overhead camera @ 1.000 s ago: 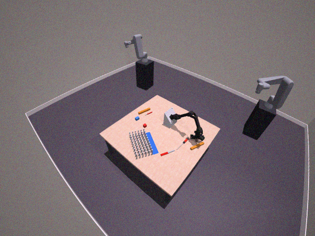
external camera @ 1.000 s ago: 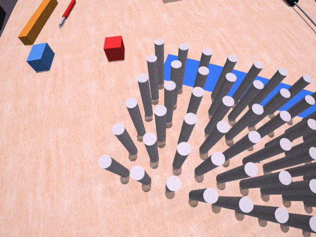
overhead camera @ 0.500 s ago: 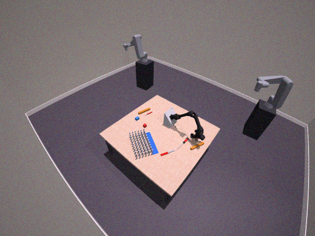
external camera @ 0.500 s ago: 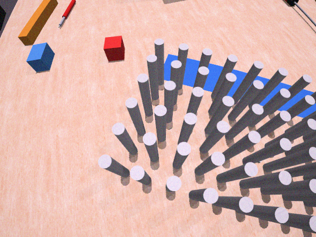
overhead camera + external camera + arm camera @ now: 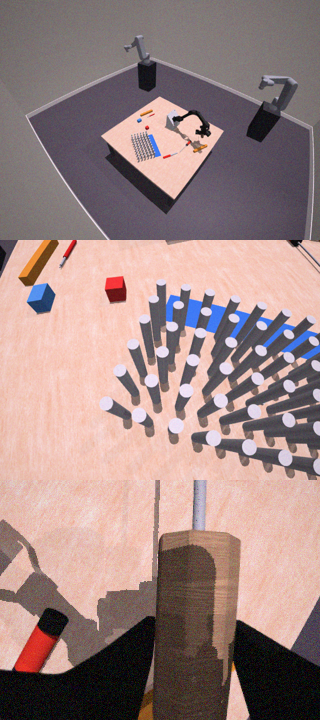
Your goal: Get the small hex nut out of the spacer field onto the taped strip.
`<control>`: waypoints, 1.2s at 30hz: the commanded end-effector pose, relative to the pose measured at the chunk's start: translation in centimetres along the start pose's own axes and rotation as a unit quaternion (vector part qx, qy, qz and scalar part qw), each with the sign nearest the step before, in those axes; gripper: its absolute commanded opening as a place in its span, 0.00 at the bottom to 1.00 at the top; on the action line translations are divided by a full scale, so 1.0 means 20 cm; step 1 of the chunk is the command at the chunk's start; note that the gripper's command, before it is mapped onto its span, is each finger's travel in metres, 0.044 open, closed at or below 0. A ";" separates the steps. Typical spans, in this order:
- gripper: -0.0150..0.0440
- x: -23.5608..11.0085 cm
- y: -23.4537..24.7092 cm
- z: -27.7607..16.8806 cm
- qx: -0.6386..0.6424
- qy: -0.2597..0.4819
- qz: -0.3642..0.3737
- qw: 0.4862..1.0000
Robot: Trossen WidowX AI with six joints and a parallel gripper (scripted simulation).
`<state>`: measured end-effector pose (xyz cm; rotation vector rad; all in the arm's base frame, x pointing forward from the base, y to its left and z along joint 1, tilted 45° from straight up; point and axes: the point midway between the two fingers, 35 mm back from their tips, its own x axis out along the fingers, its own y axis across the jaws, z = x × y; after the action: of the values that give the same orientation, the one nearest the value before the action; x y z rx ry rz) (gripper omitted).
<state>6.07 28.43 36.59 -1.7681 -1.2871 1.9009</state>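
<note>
Dark floor surrounds my peach-coloured bench [image 5: 160,178]. At its left the spacers [image 5: 162,361] stand upright in a tight grid, the blue taped strip [image 5: 192,311] just beyond their far row in the exterior view. I cannot see the nut among them. Further right, near the bench's right edge, my claw [image 5: 192,645] is partly closed and clamped on the wooden-handled tool [image 5: 197,620], one finger [image 5: 115,675] against each side of the handle. Its long axis runs straight away from my wrist, the thin grey shaft [image 5: 199,505] pointing forward. A red-handled tool [image 5: 39,642] lies just to its left. I judge this the pick-up step. Next I must carry the tool left toward the strip side, keeping its shaft off every spacer.
</note>
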 end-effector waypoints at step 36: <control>0.25 -0.11 0.43 -0.35 0.474 0.111 0.016 0.874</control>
<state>15.13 25.15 33.18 -1.4139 -0.2182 1.8054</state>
